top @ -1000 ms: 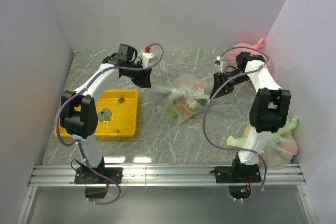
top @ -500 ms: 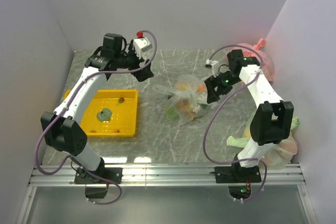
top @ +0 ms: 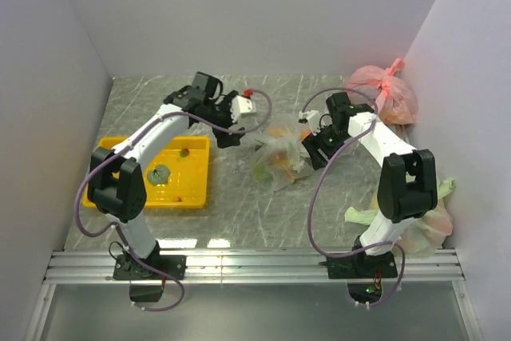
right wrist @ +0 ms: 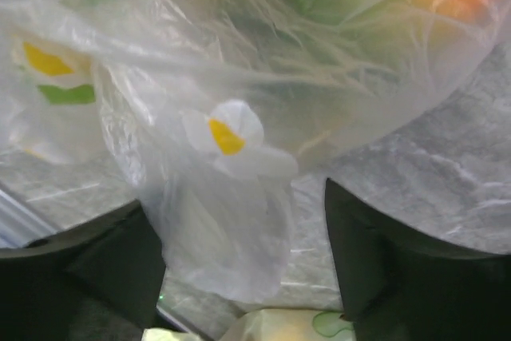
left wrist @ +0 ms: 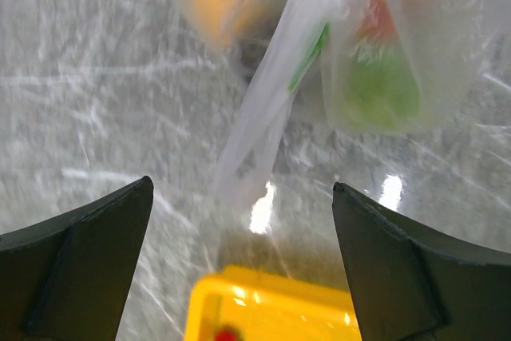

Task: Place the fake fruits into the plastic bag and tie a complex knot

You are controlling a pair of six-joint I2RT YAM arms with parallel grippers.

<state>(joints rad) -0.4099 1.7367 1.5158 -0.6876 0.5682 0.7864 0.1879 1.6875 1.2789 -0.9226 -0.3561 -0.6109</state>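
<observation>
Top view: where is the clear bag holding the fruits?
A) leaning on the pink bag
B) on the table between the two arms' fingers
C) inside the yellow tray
B: the clear bag lies on the table between the left fingers and the right fingers, apart from the yellow tray and the pink bag.

The thin transparent plastic bag [top: 281,157] carries white-and-yellow flower prints; the marbled table [top: 239,201] is grey, the rectangular tray [top: 192,183] yellow.
</observation>
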